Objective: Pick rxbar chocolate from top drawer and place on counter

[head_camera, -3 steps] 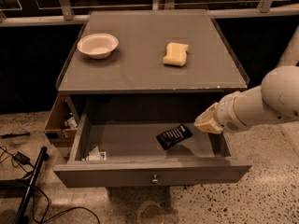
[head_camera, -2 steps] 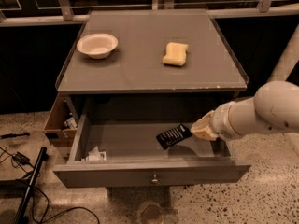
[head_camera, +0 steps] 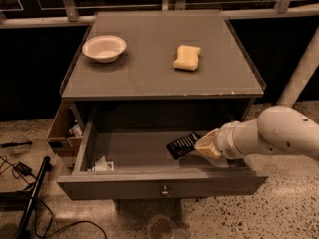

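Observation:
The rxbar chocolate (head_camera: pixel 182 144), a black wrapper with white print, lies tilted in the right half of the open top drawer (head_camera: pixel 124 185). My gripper (head_camera: pixel 205 146) reaches into the drawer from the right. Its yellowish tip sits right against the bar's right end. The white arm behind it runs off the right edge of the camera view. The counter (head_camera: pixel 149 78) is the grey tabletop above the drawer.
A white bowl (head_camera: pixel 103 48) and a yellow sponge (head_camera: pixel 187 57) sit on the counter. A white paper scrap (head_camera: pixel 102 164) lies in the drawer's front left corner. A brown cardboard box (head_camera: pixel 62 128) stands left of the drawer. Cables and a black bar (head_camera: pixel 30 193) lie on the floor.
My gripper has moved down and to the left, closer onto the bar's right end. The bar has stayed at nearly the same spot in the drawer.

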`<action>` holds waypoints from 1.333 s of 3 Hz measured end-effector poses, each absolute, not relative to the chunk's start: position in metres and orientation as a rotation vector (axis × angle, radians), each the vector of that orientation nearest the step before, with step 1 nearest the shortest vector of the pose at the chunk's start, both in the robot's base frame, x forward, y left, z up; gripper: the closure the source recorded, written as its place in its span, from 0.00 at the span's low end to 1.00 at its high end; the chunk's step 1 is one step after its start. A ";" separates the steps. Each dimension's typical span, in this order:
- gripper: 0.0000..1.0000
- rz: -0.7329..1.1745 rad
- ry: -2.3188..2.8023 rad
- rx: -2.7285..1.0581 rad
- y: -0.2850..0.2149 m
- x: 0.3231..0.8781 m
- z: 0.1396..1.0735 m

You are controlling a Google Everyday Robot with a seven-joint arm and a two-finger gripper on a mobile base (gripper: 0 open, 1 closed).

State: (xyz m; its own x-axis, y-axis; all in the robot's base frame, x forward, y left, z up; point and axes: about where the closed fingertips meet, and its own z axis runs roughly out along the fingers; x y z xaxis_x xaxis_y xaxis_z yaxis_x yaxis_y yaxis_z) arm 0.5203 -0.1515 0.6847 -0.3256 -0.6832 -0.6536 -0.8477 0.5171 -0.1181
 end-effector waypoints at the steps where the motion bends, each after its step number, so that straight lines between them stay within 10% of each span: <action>1: 0.59 0.351 2.087 -1.256 -0.144 0.525 0.669; 3: 0.13 0.382 2.060 -1.282 -0.132 0.535 0.654; 4: 0.09 0.383 2.049 -1.292 -0.128 0.541 0.651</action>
State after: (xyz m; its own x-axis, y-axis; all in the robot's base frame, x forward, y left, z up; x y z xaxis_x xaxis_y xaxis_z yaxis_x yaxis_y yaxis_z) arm 0.5414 -0.1278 0.6505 -0.2796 -0.6807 -0.6771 -0.8794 0.4646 -0.1040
